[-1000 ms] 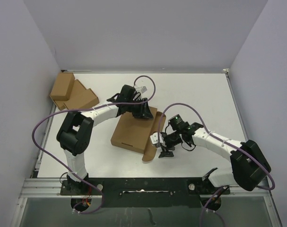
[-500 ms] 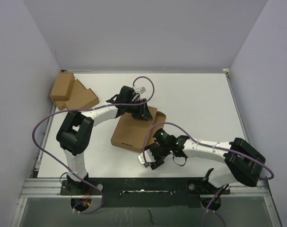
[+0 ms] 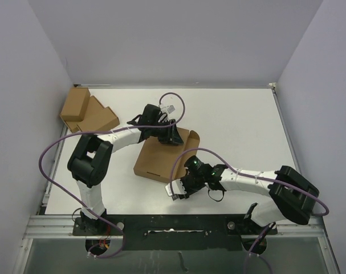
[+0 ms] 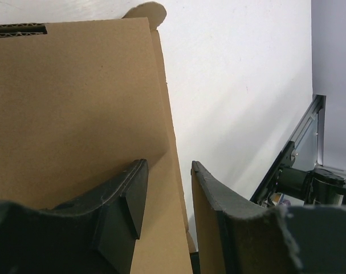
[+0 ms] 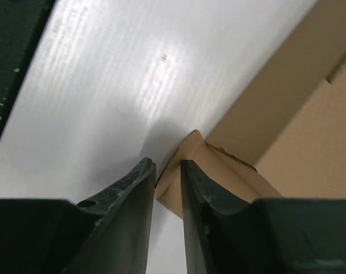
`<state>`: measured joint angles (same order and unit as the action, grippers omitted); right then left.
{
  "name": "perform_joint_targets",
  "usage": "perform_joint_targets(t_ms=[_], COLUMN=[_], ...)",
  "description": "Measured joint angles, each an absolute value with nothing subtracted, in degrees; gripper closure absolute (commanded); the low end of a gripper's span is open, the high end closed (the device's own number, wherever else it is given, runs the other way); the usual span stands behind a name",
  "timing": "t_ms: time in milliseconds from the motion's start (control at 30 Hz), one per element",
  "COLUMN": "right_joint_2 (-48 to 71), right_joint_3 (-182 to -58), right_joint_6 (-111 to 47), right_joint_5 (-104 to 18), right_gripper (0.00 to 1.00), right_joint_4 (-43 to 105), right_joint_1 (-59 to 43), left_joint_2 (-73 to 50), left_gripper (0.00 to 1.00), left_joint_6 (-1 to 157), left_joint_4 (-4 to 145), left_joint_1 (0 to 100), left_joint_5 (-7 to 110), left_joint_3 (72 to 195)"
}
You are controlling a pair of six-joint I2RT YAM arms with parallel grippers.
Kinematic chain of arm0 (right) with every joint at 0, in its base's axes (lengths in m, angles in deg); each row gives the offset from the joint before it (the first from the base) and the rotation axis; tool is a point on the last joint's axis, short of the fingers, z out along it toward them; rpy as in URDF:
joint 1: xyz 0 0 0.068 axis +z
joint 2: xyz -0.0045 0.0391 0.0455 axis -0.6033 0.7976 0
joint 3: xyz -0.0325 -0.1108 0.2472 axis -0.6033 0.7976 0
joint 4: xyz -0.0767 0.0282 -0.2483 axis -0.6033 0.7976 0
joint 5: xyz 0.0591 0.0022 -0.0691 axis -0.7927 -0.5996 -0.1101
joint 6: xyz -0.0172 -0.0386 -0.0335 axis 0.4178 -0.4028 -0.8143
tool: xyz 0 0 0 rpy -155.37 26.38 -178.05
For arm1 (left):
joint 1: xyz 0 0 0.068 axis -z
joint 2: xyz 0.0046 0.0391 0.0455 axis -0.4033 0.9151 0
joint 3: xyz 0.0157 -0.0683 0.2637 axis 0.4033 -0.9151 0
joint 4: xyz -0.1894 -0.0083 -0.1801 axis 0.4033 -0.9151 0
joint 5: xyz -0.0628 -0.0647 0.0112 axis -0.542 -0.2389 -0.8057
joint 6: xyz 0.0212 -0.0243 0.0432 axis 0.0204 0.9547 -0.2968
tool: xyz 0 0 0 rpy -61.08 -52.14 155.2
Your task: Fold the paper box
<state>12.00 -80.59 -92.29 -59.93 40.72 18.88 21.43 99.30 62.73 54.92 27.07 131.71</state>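
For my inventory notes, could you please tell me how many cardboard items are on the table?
3: the paper box mid-table, a small box at the far-left corner, and a second small box just right of it. Others may be hidden.

The box (image 3: pixel 158 157) lies on the table (image 3: pixel 235 120) between the two grippers. The left gripper (image 3: pixel 171 134) sits over the box's far right corner. In its wrist view one finger (image 4: pixel 124 200) rests on the top panel and the other finger (image 4: pixel 247 228) stands just outside the box's right edge, with a raised flap (image 4: pixel 204 234) against its inner side. The right gripper (image 3: pixel 181 191) is at the box's near right, low over the table. A flap corner (image 5: pixel 171 182) lies between its fingertips, and the box body is beyond them to the right. Two small boxes (image 3: pixel 84 111) lie well to the left of the left gripper, touching each other, by the table's far left corner.
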Motion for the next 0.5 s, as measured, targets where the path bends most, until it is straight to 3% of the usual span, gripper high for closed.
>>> perform_joint_targets(t_ms=[267, 500], right_joint_2=[9.5, 11.2], right_joint_3=[-81.4, -85.1], right_joint_6=[-87.1, -83.2], right_joint_5=[-64.7, -70.4], right_gripper=[0.80, 0.77], right_joint_4=[42.8, 47.7], right_joint_1=[10.5, 4.8], left_joint_2=[21.4, 21.4], left_gripper=[0.64, 0.65], left_joint_6=[99.3, 99.3], left_joint_4=[63.7, 64.1], left_joint_1=[54.0, 53.3], left_joint_5=[26.2, 26.2], left_joint_3=[131.1, 131.1])
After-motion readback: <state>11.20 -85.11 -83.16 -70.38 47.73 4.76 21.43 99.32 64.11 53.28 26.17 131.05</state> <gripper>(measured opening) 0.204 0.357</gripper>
